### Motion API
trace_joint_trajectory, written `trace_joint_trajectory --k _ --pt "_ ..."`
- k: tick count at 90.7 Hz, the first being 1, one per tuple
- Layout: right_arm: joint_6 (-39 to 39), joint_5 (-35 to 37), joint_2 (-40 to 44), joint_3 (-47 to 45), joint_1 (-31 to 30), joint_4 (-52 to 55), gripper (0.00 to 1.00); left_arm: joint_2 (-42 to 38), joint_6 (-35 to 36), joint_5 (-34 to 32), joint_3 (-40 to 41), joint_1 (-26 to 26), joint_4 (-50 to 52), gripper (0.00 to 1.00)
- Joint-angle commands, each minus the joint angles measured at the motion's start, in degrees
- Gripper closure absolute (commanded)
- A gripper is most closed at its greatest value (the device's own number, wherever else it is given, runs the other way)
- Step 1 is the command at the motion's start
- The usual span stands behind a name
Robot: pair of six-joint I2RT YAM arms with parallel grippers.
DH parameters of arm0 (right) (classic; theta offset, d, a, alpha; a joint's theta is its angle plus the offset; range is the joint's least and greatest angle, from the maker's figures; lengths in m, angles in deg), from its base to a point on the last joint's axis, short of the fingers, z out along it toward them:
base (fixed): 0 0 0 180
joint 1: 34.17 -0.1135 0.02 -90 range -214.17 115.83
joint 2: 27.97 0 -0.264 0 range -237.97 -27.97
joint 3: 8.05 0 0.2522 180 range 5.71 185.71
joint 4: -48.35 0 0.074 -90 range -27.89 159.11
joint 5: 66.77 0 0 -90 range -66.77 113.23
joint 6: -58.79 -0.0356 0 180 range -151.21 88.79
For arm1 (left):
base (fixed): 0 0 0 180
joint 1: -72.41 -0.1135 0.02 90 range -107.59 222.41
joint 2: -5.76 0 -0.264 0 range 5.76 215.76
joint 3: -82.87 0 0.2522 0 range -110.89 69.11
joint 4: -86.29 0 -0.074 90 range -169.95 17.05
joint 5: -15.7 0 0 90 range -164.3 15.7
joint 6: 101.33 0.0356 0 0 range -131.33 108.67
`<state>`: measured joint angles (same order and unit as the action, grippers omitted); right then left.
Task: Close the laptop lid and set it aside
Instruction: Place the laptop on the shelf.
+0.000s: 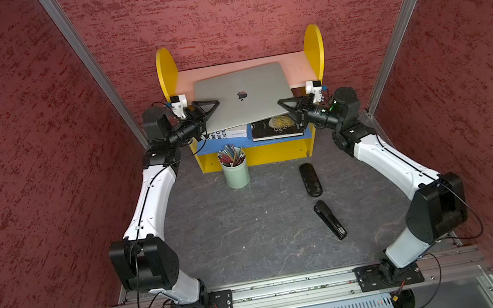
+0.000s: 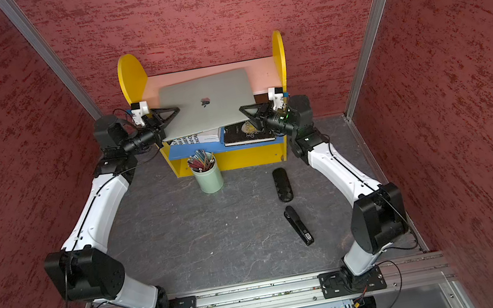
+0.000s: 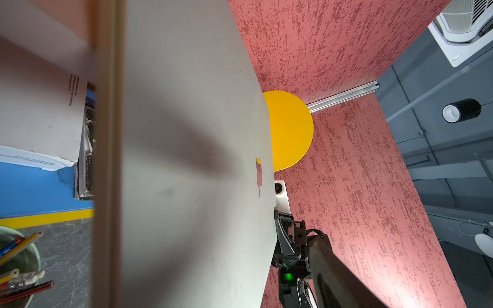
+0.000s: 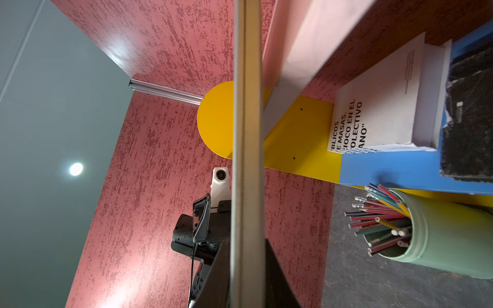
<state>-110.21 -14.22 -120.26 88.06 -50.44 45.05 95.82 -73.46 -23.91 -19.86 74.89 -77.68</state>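
Right fingers (image 1: 293, 106) clamp laptop (image 1: 241, 94) edge; left fingers (image 1: 201, 109) spread, straddling opposite edge.

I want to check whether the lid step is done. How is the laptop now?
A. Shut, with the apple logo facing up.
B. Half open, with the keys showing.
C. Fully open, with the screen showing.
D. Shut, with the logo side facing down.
A: in a top view the laptop is folded shut, the apple logo faces up, and no keys or screen show.
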Motion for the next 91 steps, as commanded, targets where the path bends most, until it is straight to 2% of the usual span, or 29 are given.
trace_joint_trajectory --k 1,31,47,68,91 --pt "-0.42 4.48 -0.06 4.23 1.57 -2.26 1.0 -1.74 3.27 1.2 -1.88 -0.87 3.54 0.22" --pt "-1.22 6.56 -0.94 7.07 2.89 -0.39 1.0 -2.55 5.52 1.08 -3.15 -2.03 7.76 0.3" --pt "-0.63 7.41 -0.94 7.9 3.24 0.83 1.0 -3.07 5.59 0.97 -3.05 -2.24 8.12 0.39" --pt "-0.41 8.44 -1.05 8.43 3.27 1.35 1.0 -4.25 5.82 0.85 -2.96 -1.97 8.63 0.6" --pt "-0.71 8.26 -1.79 9.58 3.29 1.59 1.0 -3.71 6.35 0.47 -5.36 -1.73 10.19 0.79"
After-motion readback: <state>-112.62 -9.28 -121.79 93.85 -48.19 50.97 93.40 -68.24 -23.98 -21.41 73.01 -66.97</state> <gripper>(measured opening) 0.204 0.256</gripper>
